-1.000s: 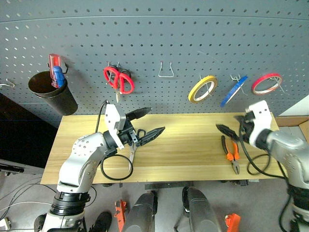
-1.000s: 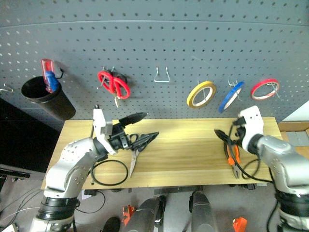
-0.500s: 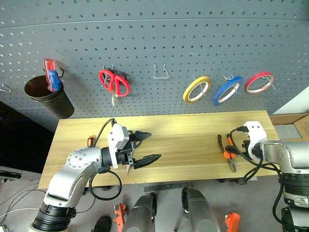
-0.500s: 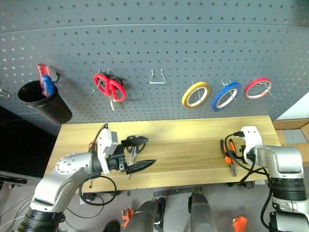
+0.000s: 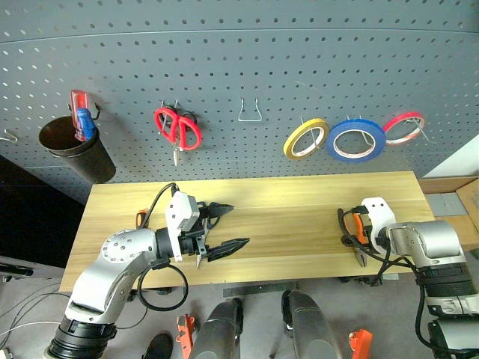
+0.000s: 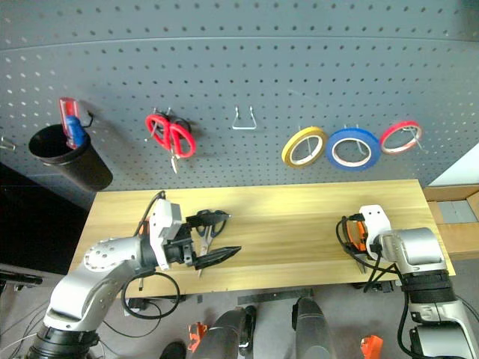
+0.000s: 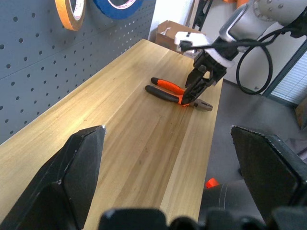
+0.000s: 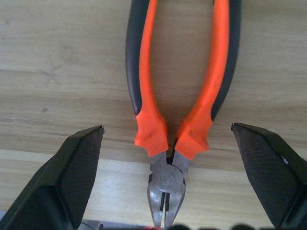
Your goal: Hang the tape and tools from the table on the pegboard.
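Light wooden counter (image 5: pixel 299 217) below a blue-grey pegboard (image 5: pixel 247 67), taken here as the landmark. On the pegboard hooks the blue tape (image 5: pixel 359 140) hangs between a yellow roll (image 5: pixel 305 138) and a red roll (image 5: pixel 402 128); further along the board are an empty wire hook (image 5: pixel 250 111), red-handled scissors (image 5: pixel 179 127) and a black cup (image 5: pixel 75 149) holding a red-and-blue screwdriver (image 5: pixel 81 116). The pliers (image 8: pixel 177 115) lie flat on the counter near its right end, below the blue roll, handles toward the pegboard and steel nose toward the front edge. The right gripper (image 8: pixel 168 182) is lowered over them, released, one finger on either side of the pivot and neither finger touching the tool. The left gripper (image 5: pixel 224 228) is likewise released, grasping nothing, held above the counter's left part below the red-handled scissors. Under and just behind it lie the dark-handled scissors (image 6: pixel 202 243), largely hidden by the fingers. A small orange piece (image 5: pixel 140 218), possibly the screwdriver handle, shows beside the left forearm; it cannot be identified with certainty.
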